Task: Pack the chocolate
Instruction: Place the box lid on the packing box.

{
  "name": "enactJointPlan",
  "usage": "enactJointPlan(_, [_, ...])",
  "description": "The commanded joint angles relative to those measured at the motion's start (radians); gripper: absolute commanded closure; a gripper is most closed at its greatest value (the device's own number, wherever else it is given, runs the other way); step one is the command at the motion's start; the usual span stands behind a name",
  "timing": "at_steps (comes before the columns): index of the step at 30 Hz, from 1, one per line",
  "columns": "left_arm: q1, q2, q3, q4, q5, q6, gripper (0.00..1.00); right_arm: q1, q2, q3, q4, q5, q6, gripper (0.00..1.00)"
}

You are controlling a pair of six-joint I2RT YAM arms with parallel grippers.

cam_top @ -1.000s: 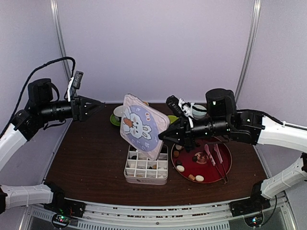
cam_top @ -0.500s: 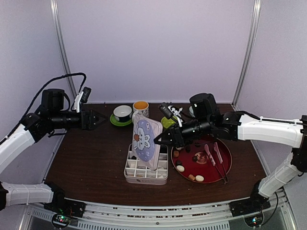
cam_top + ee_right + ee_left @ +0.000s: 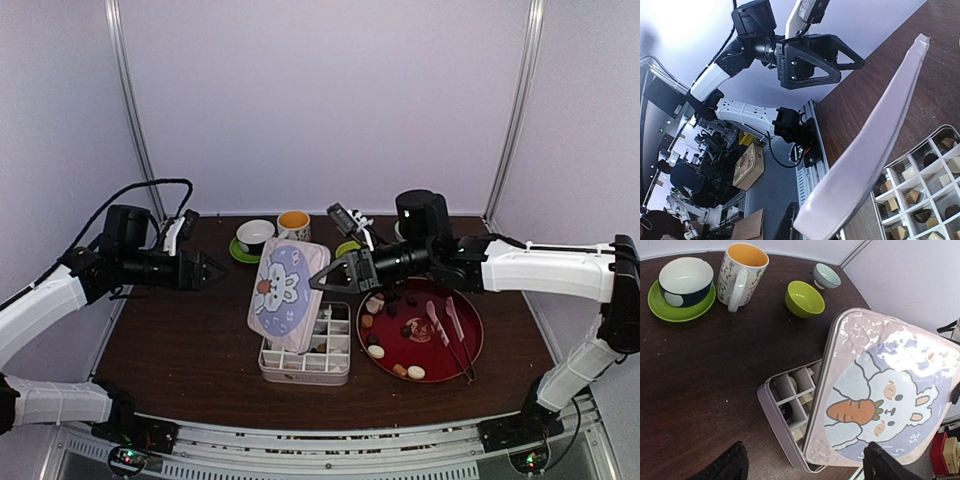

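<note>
Several chocolate pieces (image 3: 375, 351) lie on the red plate (image 3: 470, 335); more sit in the compartments of the pale tin (image 3: 305, 372), seen as tan and dark cubes (image 3: 912, 196) in the right wrist view. The rabbit lid (image 3: 284, 292) leans tilted over the tin's left side, picture up. My right gripper (image 3: 318, 284) is shut on the lid's right edge; the lid (image 3: 875, 135) shows edge-on beside one dark finger (image 3: 790, 222). My left gripper (image 3: 207, 272) hovers open left of the tin, with nothing between its fingers (image 3: 725, 466). To its right are the lid (image 3: 880, 395) and the tin (image 3: 772, 407).
Pink tongs (image 3: 447, 330) lie on the red plate. At the back stand a bowl on a green saucer (image 3: 254, 237), an orange-lined mug (image 3: 293, 224), a green bowl (image 3: 804, 298) and a small pale bowl (image 3: 827, 275). The tin is close to the table's near edge.
The lid has moved left, still tilted, picture up, over the tin. My right gripper moved left with it. My left gripper moved down and right, toward the tin.
</note>
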Motion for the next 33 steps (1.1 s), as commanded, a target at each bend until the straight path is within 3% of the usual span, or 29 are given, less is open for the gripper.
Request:
enactJointPlan(1, [0.005,0.036,-0.036,0.072,0.065,-0.027,0.19,-0.002,0.055,-0.019,0.096,-0.069,0.106,1.00])
enactJointPlan(14, [0.004,0.169,-0.134,0.169,0.149,-0.085,0.20,-0.039,0.168,-0.183,0.525,-0.148,0.438,1.00])
enactJointPlan(25, [-0.046,0.357,-0.203,0.387,0.204,-0.165,0.36,-0.137,0.226,-0.258,0.532,-0.166,0.438,1.00])
enactJointPlan(33, [-0.064,0.450,-0.224,0.481,0.252,-0.178,0.37,-0.174,0.302,-0.261,0.593,-0.238,0.453,1.00])
